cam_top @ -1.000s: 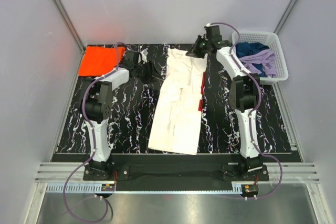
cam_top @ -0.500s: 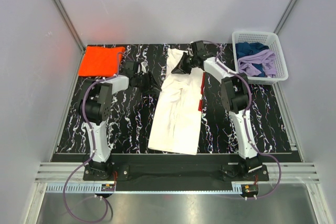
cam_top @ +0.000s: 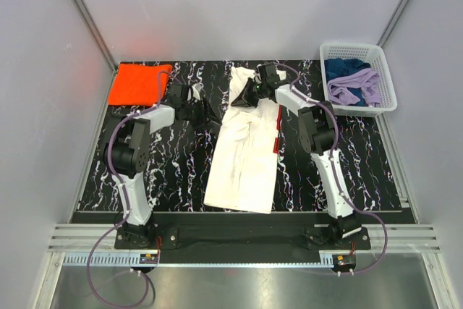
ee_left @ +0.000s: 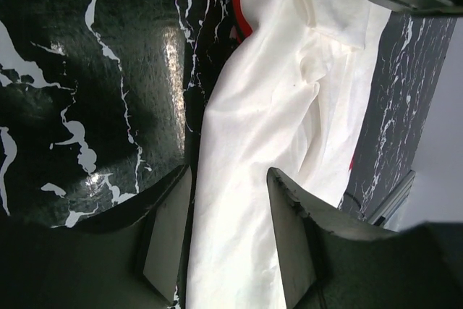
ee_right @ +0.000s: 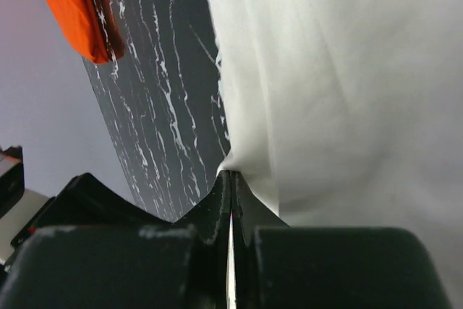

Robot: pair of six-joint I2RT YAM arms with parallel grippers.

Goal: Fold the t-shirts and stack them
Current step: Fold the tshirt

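The white t-shirt (cam_top: 244, 151) lies as a long folded strip down the middle of the table, with red print showing at its right edge. My right gripper (cam_top: 247, 95) sits at the shirt's far end. In the right wrist view its jaws are shut (ee_right: 231, 179) on a pinch of the white t-shirt (ee_right: 340, 77) at its edge. My left gripper (cam_top: 200, 111) is open just left of the shirt's far part, and white cloth (ee_left: 260, 128) shows beyond its two fingers (ee_left: 168, 231). The orange t-shirt (cam_top: 139, 83) lies folded at the far left corner, also visible in the right wrist view (ee_right: 76, 5).
A white plastic basket (cam_top: 385, 77) with blue and purple clothes stands at the far right, on the black marbled table (cam_top: 173, 171). Grey walls close in the table on three sides.
My right gripper came down and a little left and nearer over the white shirt's far end, its jaws still shut. The left gripper shifted only slightly.
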